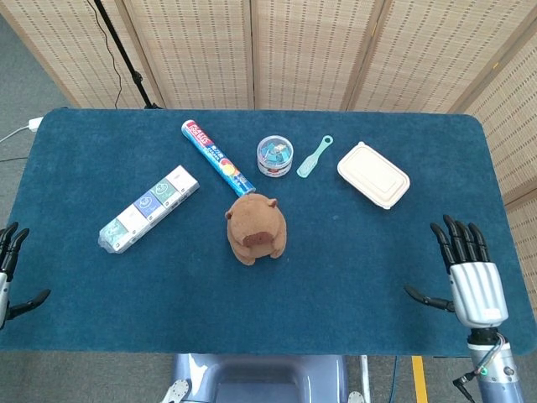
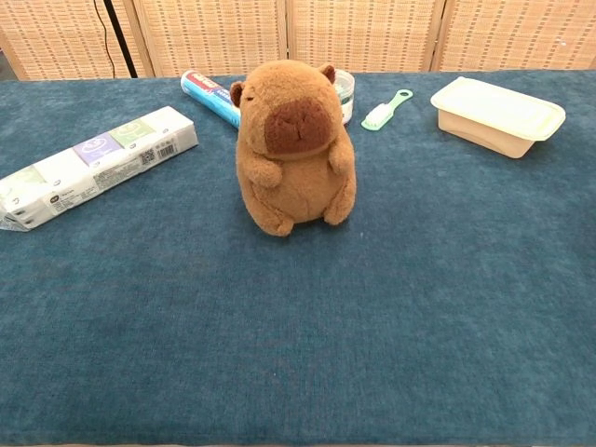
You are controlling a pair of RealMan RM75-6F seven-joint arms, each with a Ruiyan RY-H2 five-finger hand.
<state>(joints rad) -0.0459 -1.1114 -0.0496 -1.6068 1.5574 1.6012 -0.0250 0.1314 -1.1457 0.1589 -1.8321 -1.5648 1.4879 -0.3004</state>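
head view shows the right hand (image 1: 466, 280) over the near right part of the blue table (image 1: 352, 277), fingers spread apart and nothing held; the cream lidded box (image 1: 373, 175) is the thing nearest to it, yet well apart. the left hand (image 1: 10, 273) is seen at the near left edge, partly cut off, fingers spread and nothing held; the long tissue pack (image 1: 148, 208) lies nearest, beyond it. a short, carpet-like nap is seen on the table cover, and a wide bare stretch runs along the near edge between the hands. a plush brown capybara (image 1: 255, 227), rounded and fuzzy, is set upright near the middle. just behind it the striped tube (image 1: 217, 157) is laid at a slant, its lower end near the toy's head. further back, a round clear tub (image 1: 275, 156) and a small mint brush (image 1: 314, 157) are placed side by side. woven screen panels (image 1: 302, 50) stand behind the far edge.
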